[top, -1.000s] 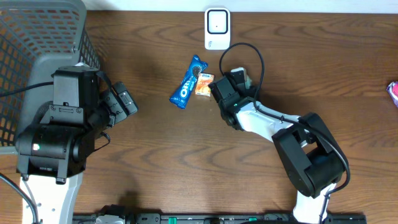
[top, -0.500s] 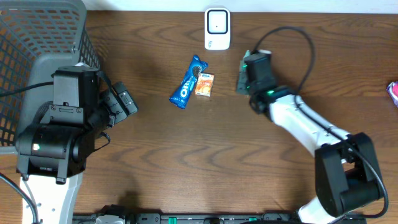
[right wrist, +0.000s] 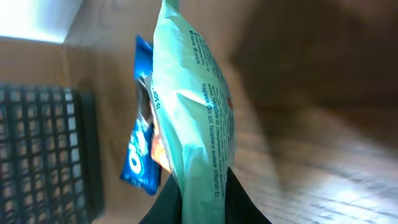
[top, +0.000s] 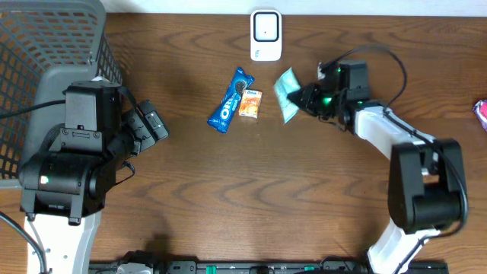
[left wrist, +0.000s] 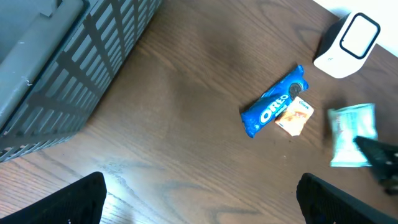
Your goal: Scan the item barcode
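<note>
The right pincer [top: 307, 97] is closed narrow on a pale green packet [top: 287, 93], gripping it by one end. In the right wrist view the packet [right wrist: 199, 118] stands on edge between the fingers, with lines of small print running along its face. No barcode can be made out there.

In the overhead view the packet is clear of the other items. It sits just right of a small orange packet [top: 250, 103] and below and to the right of the white scanner [top: 265, 34]. The scanner stands at the far edge of the worktop [top: 228, 190].

A blue biscuit pack [top: 230, 100] lies at a slant, touching the left side of the orange packet.

The left pincer [top: 151, 125] is spread wide and holds nothing. It is near the left side of the worktop, beside a grey basket [top: 46, 46], well apart from the packets.

A pink item [top: 481, 113] shows at the right edge, mostly cut off.
</note>
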Controlling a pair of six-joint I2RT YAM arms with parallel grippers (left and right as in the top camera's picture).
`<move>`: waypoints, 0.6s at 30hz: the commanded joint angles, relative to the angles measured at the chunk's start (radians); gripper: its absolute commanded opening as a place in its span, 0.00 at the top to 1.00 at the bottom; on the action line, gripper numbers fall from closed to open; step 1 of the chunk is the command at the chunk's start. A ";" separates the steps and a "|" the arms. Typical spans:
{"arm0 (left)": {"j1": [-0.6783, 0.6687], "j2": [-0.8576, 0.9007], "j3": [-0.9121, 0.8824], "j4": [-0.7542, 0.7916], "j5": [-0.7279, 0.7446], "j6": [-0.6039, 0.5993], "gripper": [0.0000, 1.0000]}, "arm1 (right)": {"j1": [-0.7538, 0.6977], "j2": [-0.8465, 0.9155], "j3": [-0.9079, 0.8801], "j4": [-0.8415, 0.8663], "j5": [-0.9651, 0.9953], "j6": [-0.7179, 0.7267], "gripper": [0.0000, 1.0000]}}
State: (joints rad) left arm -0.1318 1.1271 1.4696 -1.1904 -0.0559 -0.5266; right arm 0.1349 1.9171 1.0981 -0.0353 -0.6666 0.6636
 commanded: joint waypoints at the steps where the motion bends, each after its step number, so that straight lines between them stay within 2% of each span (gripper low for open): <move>1: 0.005 0.003 0.007 -0.003 -0.012 0.002 0.02 | -0.003 0.066 0.000 0.002 -0.119 0.074 0.91; 5: 0.005 0.003 0.007 -0.003 -0.012 0.003 0.02 | -0.003 0.089 0.000 -0.065 0.020 0.076 0.68; 7: 0.005 0.003 0.007 -0.003 -0.012 0.002 0.02 | -0.003 0.082 0.000 -0.101 0.082 0.074 0.63; 13: 0.005 0.003 0.007 -0.003 -0.012 0.003 0.02 | -0.003 0.003 0.000 -0.166 0.186 0.040 0.58; 18: 0.005 0.003 0.007 -0.003 -0.012 0.002 0.02 | 0.033 -0.135 0.000 -0.254 0.367 -0.009 0.58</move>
State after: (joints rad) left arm -0.1318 1.1271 1.4696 -1.1904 -0.0555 -0.5266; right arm 0.1379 1.8870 1.0966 -0.2703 -0.4511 0.7029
